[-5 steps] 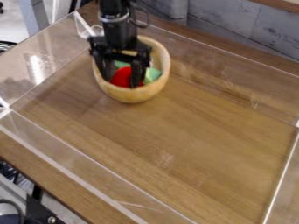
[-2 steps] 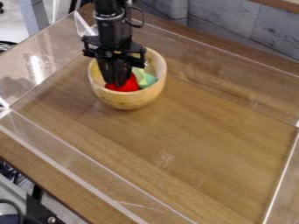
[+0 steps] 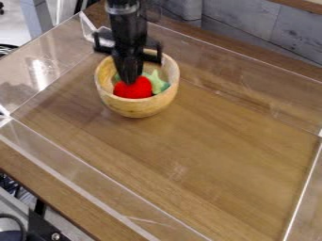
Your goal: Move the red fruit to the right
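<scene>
A small round red fruit (image 3: 134, 89) shows inside the wooden bowl (image 3: 141, 107) at the back left of the table. My gripper (image 3: 130, 81) points straight down over the bowl. Its black fingers (image 3: 127, 68) are drawn together onto the top of the red fruit, which sits right under their tips, at about the height of the bowl's rim. A light-green piece (image 3: 158, 83) lies in the bowl just right of the fruit.
Clear acrylic walls (image 3: 302, 188) fence the wooden tabletop (image 3: 201, 151) on all sides. The bowl stands close to the back left wall. A grey tiled wall rises behind.
The fingers stood open around the fruit, then closed on it. The hand has risen a little and the fruit shows slightly higher in the bowl.
</scene>
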